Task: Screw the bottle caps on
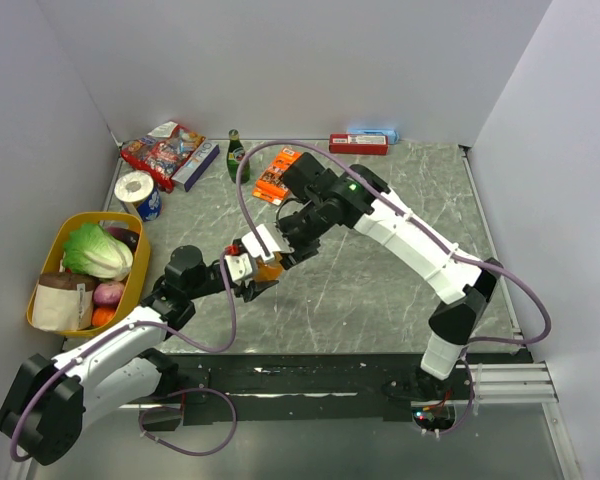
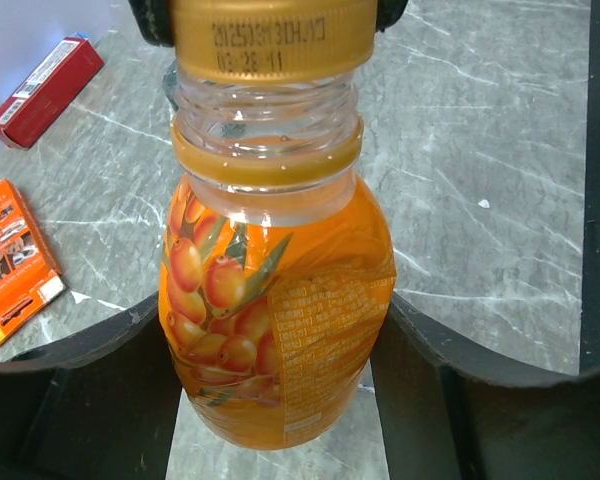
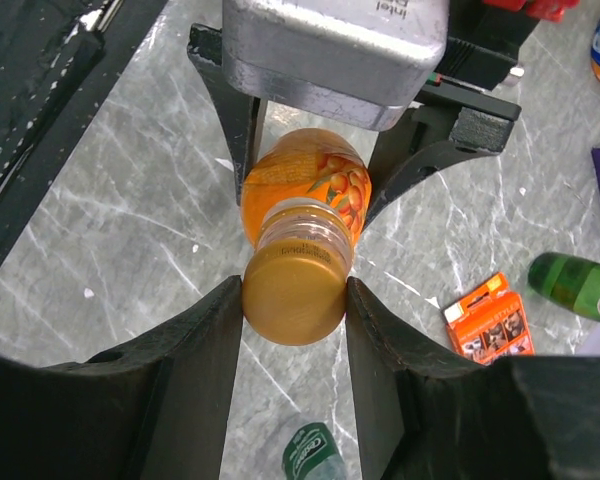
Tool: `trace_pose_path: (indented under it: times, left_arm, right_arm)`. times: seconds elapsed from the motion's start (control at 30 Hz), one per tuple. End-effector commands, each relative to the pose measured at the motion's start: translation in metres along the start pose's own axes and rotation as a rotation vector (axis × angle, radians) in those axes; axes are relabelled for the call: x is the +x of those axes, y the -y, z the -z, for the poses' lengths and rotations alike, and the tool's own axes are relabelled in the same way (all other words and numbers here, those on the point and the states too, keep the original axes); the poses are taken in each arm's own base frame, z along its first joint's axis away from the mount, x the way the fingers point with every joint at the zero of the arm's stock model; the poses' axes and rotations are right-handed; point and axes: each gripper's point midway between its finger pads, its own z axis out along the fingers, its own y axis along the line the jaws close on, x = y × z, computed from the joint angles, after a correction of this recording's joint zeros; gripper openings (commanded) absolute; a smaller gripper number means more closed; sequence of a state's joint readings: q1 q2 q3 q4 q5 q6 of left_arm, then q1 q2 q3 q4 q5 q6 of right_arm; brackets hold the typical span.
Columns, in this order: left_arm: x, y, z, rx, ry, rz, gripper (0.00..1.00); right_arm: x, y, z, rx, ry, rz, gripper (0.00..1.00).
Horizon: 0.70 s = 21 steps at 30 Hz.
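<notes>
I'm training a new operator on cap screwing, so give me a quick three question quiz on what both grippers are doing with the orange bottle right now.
1. True or false: the right gripper is shut on the orange-brown cap.
2. The left gripper grips the orange bottle by: A its body, B its neck, C its cap.
3. Fill in: below the cap, the clear neck's screw ___ show.
Key: 1 true; 2 A; 3 threads.
</notes>
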State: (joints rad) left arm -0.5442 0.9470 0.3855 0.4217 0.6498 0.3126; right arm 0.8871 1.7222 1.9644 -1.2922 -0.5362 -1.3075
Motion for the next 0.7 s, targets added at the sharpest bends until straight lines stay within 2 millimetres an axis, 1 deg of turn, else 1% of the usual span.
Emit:
trace_pose_path:
  times: [0.0,0.27,0.43,0.5,0.53,0.57,0.6,0.63,0.67]
  left_arm:
    - [-0.027,-0.005,-0.004,0.014,0.084,-0.094,0.01]
    - [-0.03,-0.008,-0.007,0.014,0.092,-0.098,0.01]
    - [-0.032,-0.012,-0.006,-0.025,0.101,-0.068,0.01]
    - [-0.038,-0.02,-0.004,-0.072,0.126,-0.062,0.01]
    - [-0.036,-0.02,-0.004,-0.085,0.129,-0.031,0.01]
    - [-0.043,-0.022,-0.003,-0.102,0.158,-0.04,0.01]
    - [-0.044,-0.026,-0.001,-0.125,0.166,-0.034,0.01]
    - [-0.041,-0.025,0.0,-0.137,0.17,-0.009,0.01]
    - [-0.043,-0.027,0.001,-0.153,0.183,-0.012,0.01]
  right_arm:
    - [-0.006,-0.003,-0.001,-0.049,0.018,0.01,0.43]
    - [-0.007,0.001,-0.004,-0.043,0.014,0.025,0.43]
    - [-0.001,0.0,-0.006,-0.049,-0.005,0.015,0.43]
    - [0.0,0.0,-0.008,-0.042,-0.004,-0.021,0.43]
    - [0.0,0.001,-0.009,-0.042,-0.003,-0.035,0.43]
    - [0.002,0.0,-0.012,-0.046,-0.006,-0.074,0.42]
    - [0.003,-0.001,-0.013,-0.055,-0.009,-0.096,0.42]
    - [0.003,0.001,-0.012,-0.055,-0.009,-0.116,0.42]
    - [0.007,0.0,-0.016,-0.067,-0.015,-0.162,0.42]
